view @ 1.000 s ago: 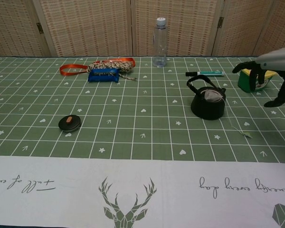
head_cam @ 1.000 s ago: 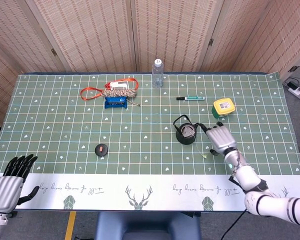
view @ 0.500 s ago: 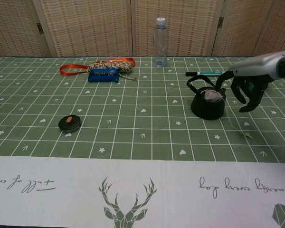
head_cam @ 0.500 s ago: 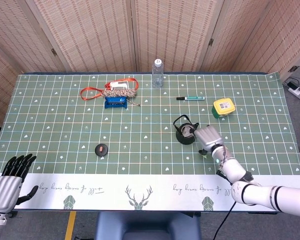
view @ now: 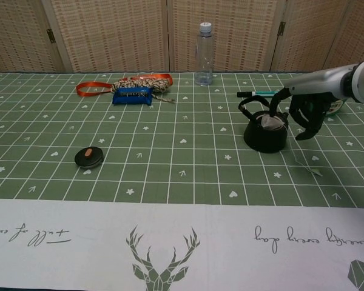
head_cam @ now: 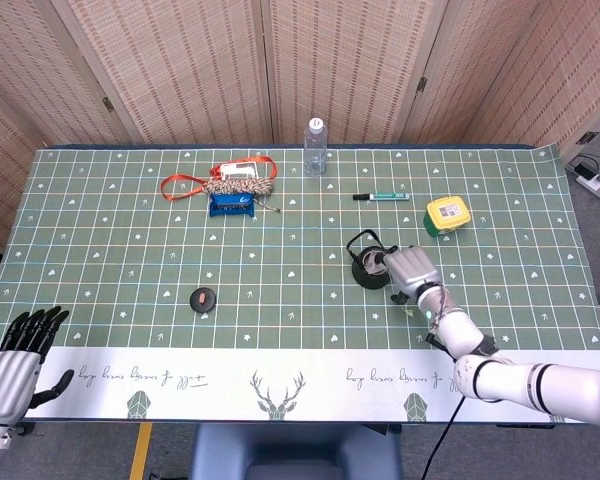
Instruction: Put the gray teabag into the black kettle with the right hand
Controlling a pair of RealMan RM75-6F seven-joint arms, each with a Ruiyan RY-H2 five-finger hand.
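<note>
Right hand [head_cam: 410, 268] covers the kettle's [head_cam: 368, 272] right rim in head view. Left hand [head_cam: 18, 352] cut off at the frame's bottom-left corner. Tag [view: 314, 171] print too small to read.

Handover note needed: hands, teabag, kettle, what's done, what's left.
Right hand: fingers curled, beside and partly over the black kettle; it seems to hold nothing, though a pinch on the string cannot be ruled out.
Left hand: at the near left table edge, fingers apart, holding nothing.
Gray teabag: sits in the kettle's open mouth. Its string trails over the rim to a small tag on the cloth.
Lid: off, far to the left.
Done: bag rests in the mouth, not yet down inside.
Left: push the bag down into the kettle, then pull the right hand clear.
</note>
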